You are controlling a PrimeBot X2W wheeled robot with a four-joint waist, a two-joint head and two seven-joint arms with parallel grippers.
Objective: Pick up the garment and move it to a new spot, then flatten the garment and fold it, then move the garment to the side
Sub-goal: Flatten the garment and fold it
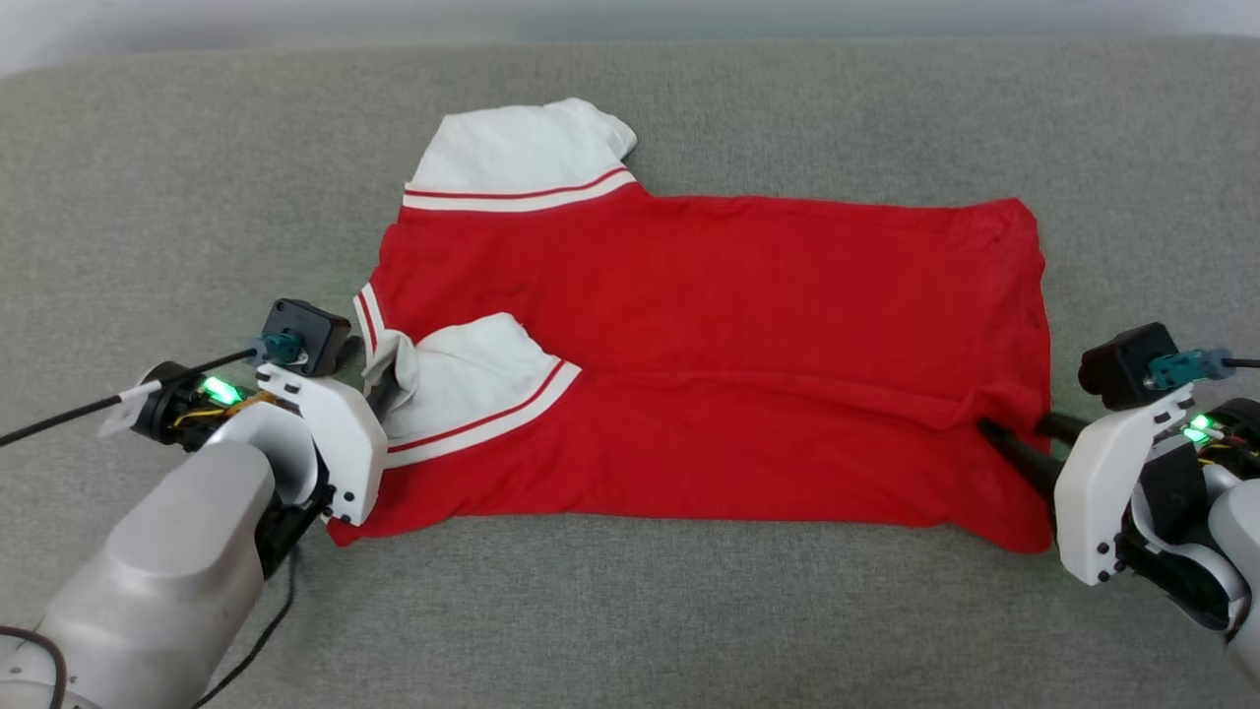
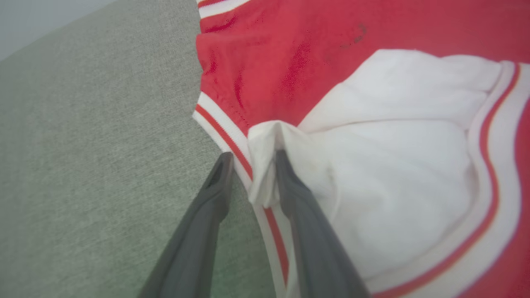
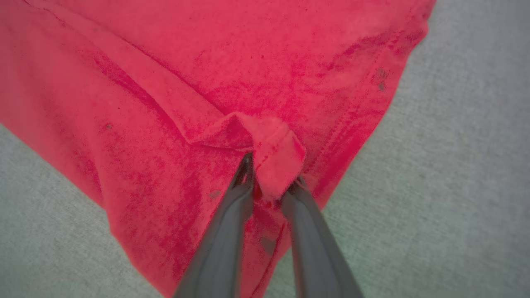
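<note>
Nothing can be read in any view. The garment (image 1: 709, 345) lies with plain red cloth, white sleeves and striped trim facing up, and no letters or numbers are legible on it. A small white tag (image 1: 123, 412) hangs on a black cable (image 1: 59, 418) at the left; it is too small to tell whether it bears any writing.

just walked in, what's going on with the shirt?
The robot is mid-fold on a red shirt lying on a gray cushion. The near long edge, white sleeve included, is already turned over onto the body. The left gripper is at the collar end, jaws parted around a bunch of white cloth. The right gripper is at the hem end with a red fold between its fingers; whether it grips is unclear.
</note>
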